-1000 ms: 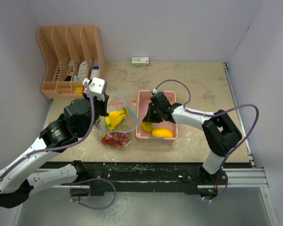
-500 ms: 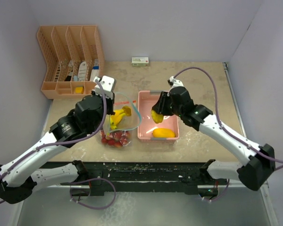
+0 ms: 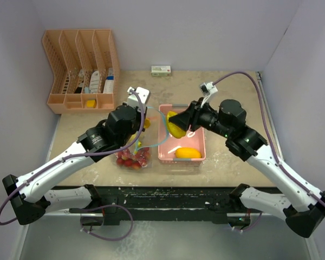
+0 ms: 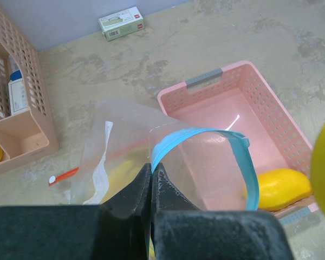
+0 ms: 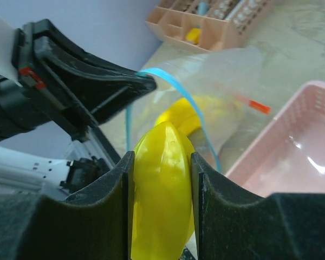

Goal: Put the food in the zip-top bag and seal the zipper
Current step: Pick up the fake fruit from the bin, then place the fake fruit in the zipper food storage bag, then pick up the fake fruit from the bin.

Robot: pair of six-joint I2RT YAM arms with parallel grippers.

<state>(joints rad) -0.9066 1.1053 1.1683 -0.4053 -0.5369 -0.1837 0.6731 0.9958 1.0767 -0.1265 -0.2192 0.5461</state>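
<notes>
My left gripper (image 3: 144,123) (image 4: 151,168) is shut on the blue zipper rim (image 4: 206,133) of the clear zip-top bag (image 3: 142,142) and holds its mouth up and open beside the pink basket (image 3: 201,120). Yellow bananas (image 5: 201,112) and red strawberries (image 3: 131,158) lie inside the bag. My right gripper (image 3: 177,123) (image 5: 162,158) is shut on a yellow fruit piece (image 5: 161,189) and holds it in the air at the bag's mouth, above the basket's left side. A yellow-orange mango (image 3: 187,153) (image 4: 280,187) lies in the basket.
An orange organizer rack (image 3: 78,65) with small items stands at the back left. A small green-and-white box (image 3: 161,70) lies by the back wall. Walls close in at the back, left and right.
My right gripper lifted the yellow piece out of the basket and carried it up and left toward the bag's mouth. My left gripper lowered the bag rim and shifted right.
</notes>
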